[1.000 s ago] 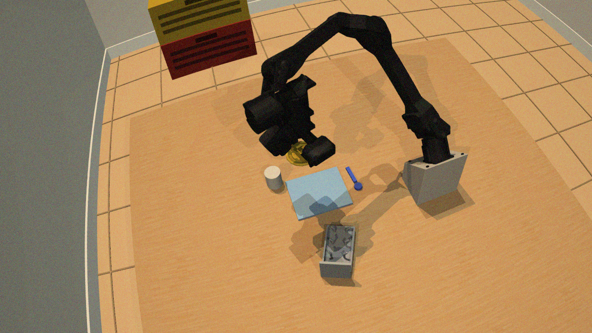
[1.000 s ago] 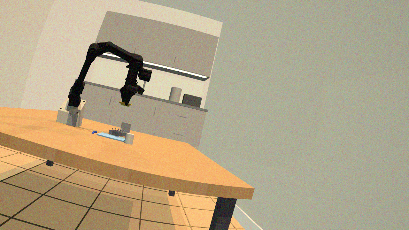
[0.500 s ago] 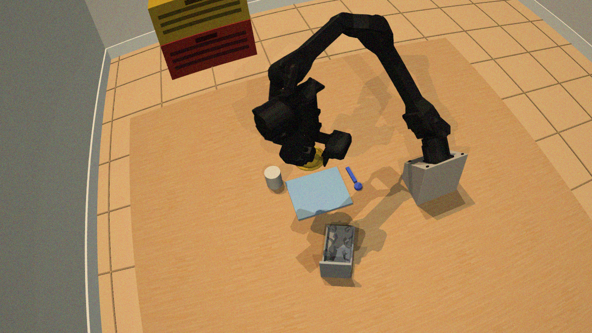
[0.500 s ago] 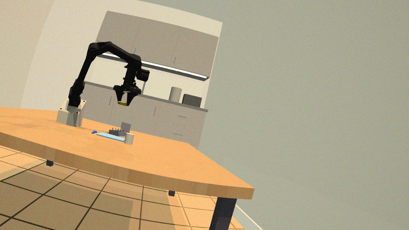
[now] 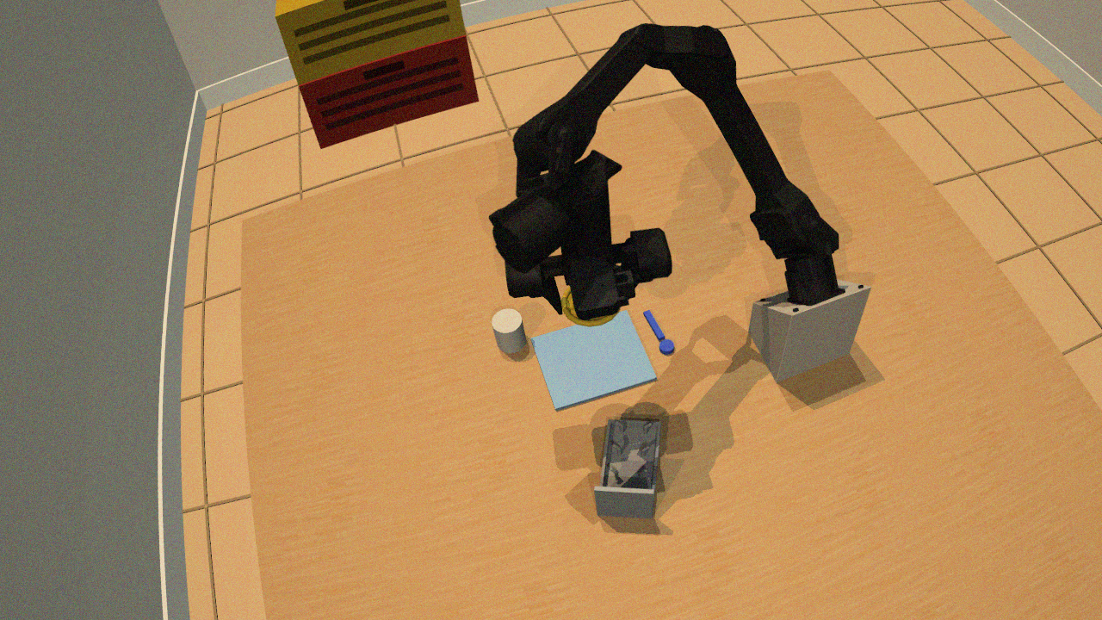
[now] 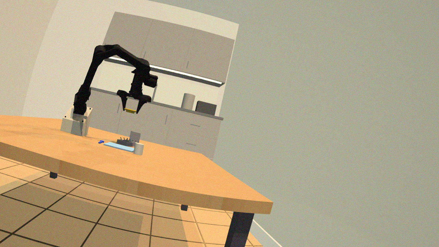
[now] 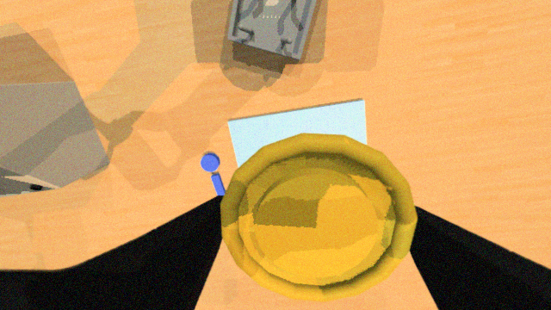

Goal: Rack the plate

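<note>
The yellow plate (image 5: 591, 321) (image 6: 130, 110) (image 7: 318, 258) is roughly level, high above the table. My gripper (image 6: 131, 111) (image 7: 312, 209) is shut on it, with one finger at each opposite side of the rim. In the top view the gripper body hides much of the plate and the fingertips. The grey dish rack (image 5: 625, 503) (image 6: 124, 143) (image 7: 275, 40) stands on the table, well below the plate and off to one side. It has a taller panel at one end and small rails inside. The wrist view cuts off part of the rack. No plate shows in its slots.
A light blue board (image 5: 593, 366) (image 6: 118, 146) (image 7: 297, 125) lies between the rack and the area under the plate. A white cylinder (image 5: 509, 332) (image 6: 138, 149) stands beside it. A blue spoon-like object (image 5: 653, 325) (image 6: 101, 141) (image 7: 210, 162) lies towards the arm's base (image 5: 808, 339).
</note>
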